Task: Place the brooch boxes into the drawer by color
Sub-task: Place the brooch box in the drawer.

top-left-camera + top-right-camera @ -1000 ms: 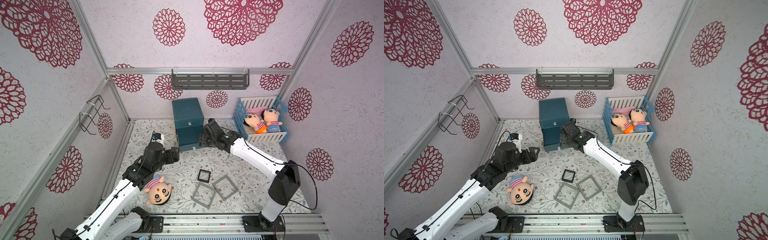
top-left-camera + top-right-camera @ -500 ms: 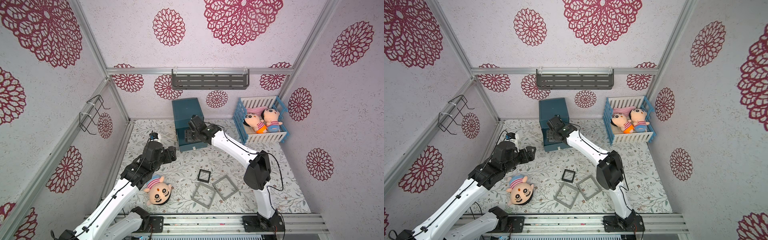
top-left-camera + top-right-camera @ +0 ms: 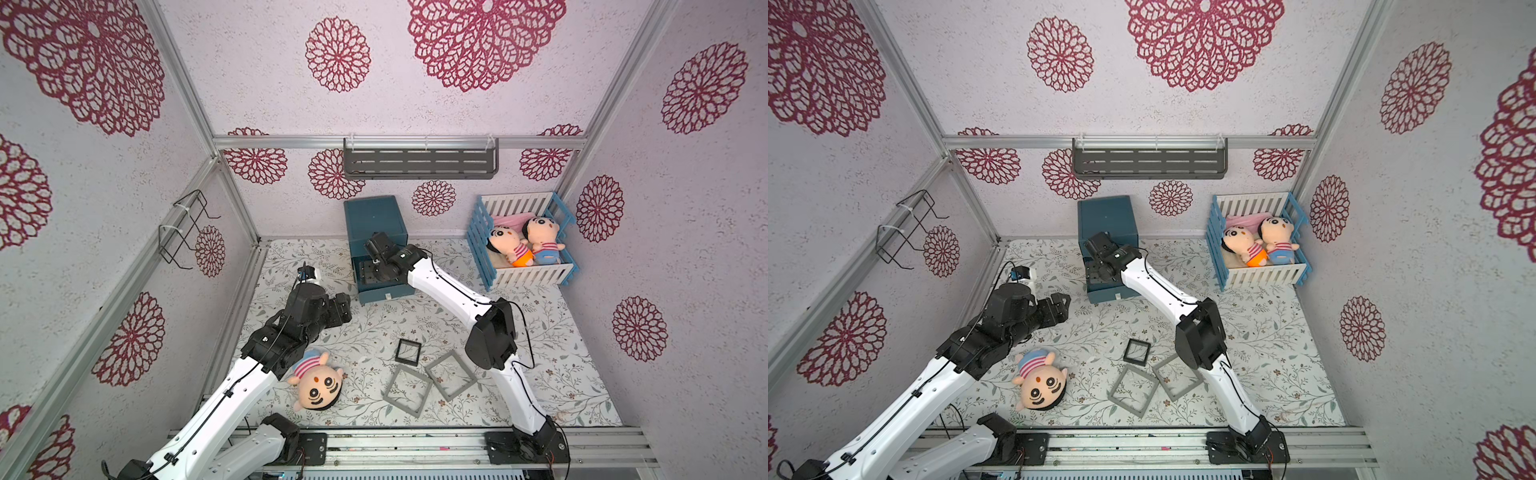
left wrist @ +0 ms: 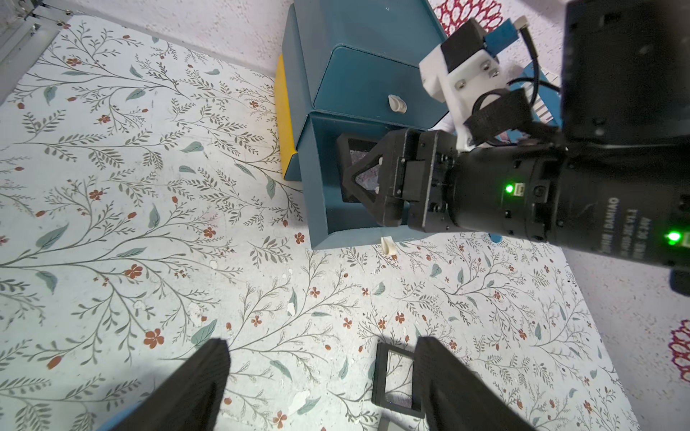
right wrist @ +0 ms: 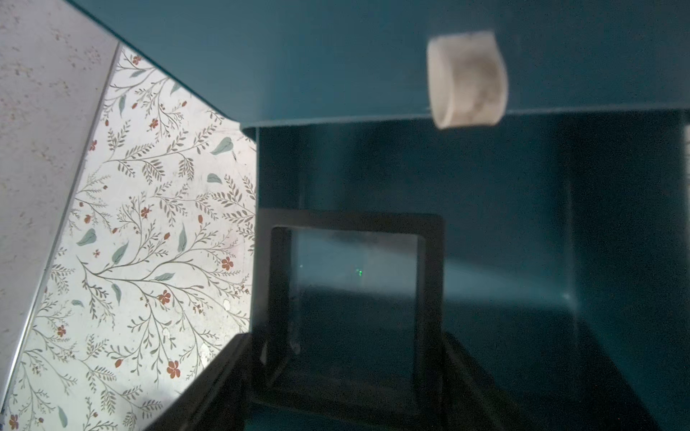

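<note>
The teal drawer cabinet (image 3: 374, 216) stands at the back wall with its bottom drawer (image 4: 317, 186) pulled out; the drawer above it is closed. My right gripper (image 5: 347, 373) is shut on a small black brooch box (image 5: 429, 280) and holds it inside the open drawer, also seen in the left wrist view (image 4: 345, 149). A second black brooch box (image 3: 398, 350) and two larger grey ones (image 3: 390, 380) (image 3: 439, 360) lie on the floral table. My left gripper (image 4: 321, 358) hovers open and empty left of the drawer, above the table.
A plush doll lies by the left arm. At the back right, a blue-and-white crib (image 3: 523, 274) holds two dolls. A grey shelf (image 3: 419, 162) and a wire rack (image 3: 187, 228) hang on the walls. A yellow strip (image 4: 283, 112) lies beside the cabinet.
The right arm has swung left from beside the cabinet to over the open bottom drawer, carrying the black box. The left arm has shifted only slightly.
</note>
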